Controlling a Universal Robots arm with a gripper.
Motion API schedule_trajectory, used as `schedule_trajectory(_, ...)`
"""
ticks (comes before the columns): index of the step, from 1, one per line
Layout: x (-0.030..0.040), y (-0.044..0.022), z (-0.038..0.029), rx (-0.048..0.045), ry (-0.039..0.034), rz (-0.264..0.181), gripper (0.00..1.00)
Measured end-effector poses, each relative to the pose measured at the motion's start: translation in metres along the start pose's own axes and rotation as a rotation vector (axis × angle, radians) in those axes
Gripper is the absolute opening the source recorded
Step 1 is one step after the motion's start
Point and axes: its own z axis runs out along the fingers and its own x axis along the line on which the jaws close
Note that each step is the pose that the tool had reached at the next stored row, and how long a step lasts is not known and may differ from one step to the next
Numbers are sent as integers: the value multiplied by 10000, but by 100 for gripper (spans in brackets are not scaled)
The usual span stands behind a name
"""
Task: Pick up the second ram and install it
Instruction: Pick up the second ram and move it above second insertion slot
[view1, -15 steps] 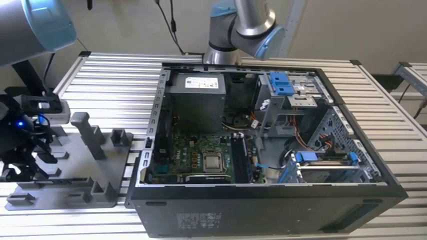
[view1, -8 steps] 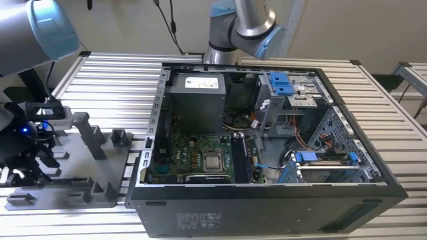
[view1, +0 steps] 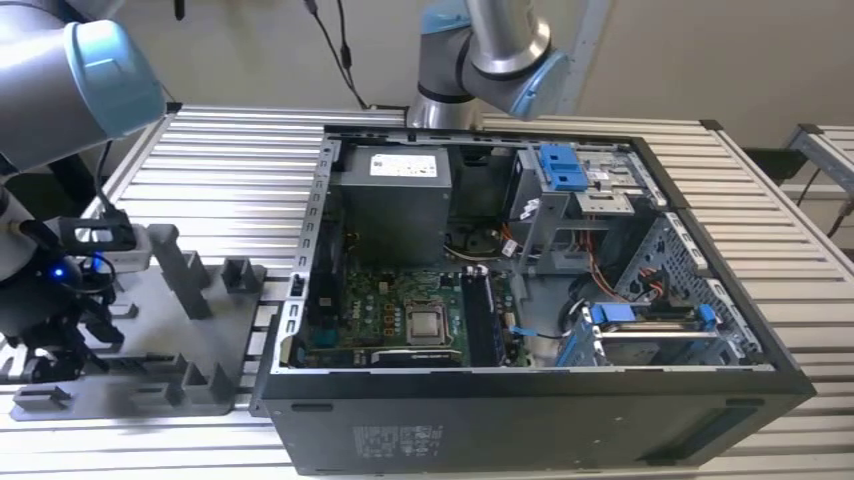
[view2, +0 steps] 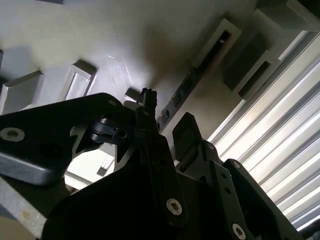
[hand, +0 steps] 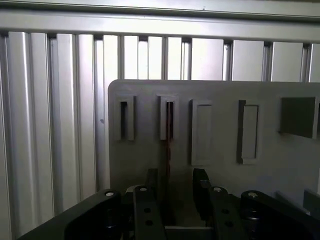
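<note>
The exterior view looks down widely — both wrist views hug the holder tray.

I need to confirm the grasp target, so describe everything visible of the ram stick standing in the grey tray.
The second ram is a slim, dark board standing on its long edge in the grey holder tray, its far end seated in a slotted block. The first wrist view shows it edge-on as a thin dark line. In the second wrist view its flat side carries a row of black chips. The open hand straddles it, one finger on each side. Contact cannot be told.
</note>
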Motion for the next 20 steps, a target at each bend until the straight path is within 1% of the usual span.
schedule_trajectory(3, 7, 0, 4, 2, -2, 2, 42)
schedule_trajectory(5, 16, -1, 21, 4, -2, -1, 42)
schedule_trajectory(16, 20, 0, 23, 2, 4, -2, 42)
schedule_trajectory(17, 20, 0, 23, 2, 4, -2, 40)
schedule_trajectory(19, 20, 0, 23, 2, 5, -3, 40)
schedule_trajectory(20, 20, 0, 23, 2, 4, -3, 33)
